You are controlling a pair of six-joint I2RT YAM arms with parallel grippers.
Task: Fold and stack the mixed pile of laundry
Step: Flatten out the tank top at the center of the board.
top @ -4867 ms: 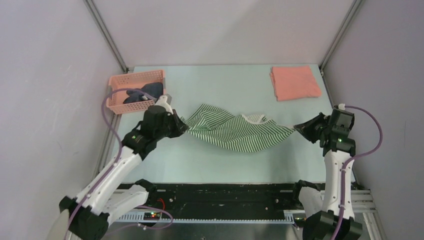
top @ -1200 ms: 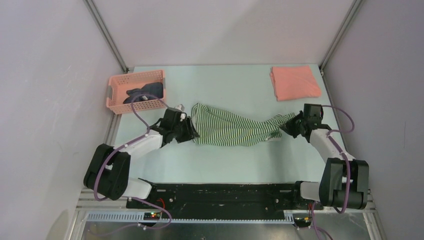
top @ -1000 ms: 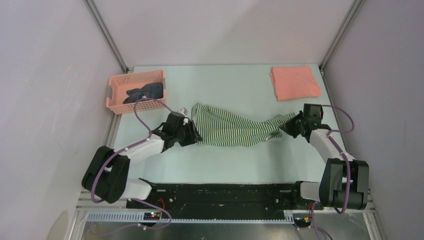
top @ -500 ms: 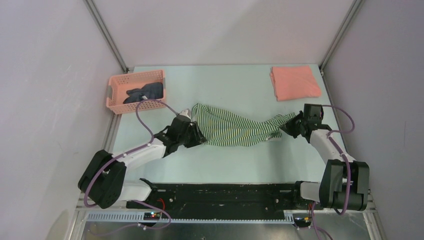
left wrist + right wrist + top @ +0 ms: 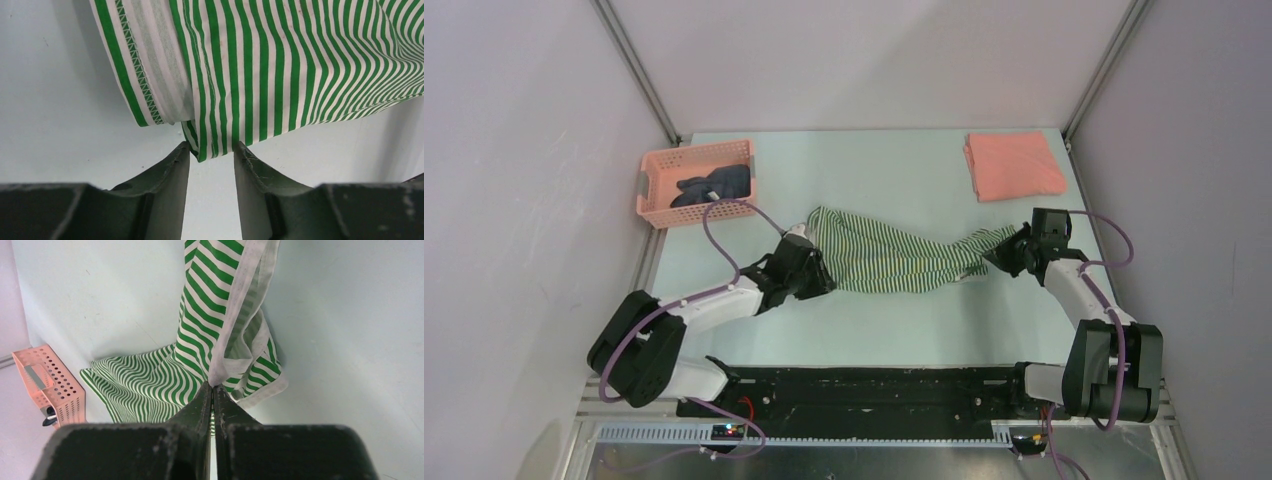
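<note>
- Tabletop [image 5: 904, 320] is a pale mint sheet, flat and smooth, boxed in by plain grey-lilac walls [image 5: 874, 60], with metal posts [image 5: 636, 72] running up the far corners.
- At the far left I see a pink basket [image 5: 652, 190] with the dark garment [image 5: 714, 183] inside. At the far right the salmon shirt [image 5: 1014, 165] lies folded flat.
- The striped shirt [image 5: 884, 258] lies stretched across the middle, between both arms.
- Left gripper [image 5: 212, 150]: jaws apart, a hem corner at their mouth, bare table showing between them.
- Right gripper [image 5: 213, 386]: fingers pressed together on the striped shirt's white trim.
</note>
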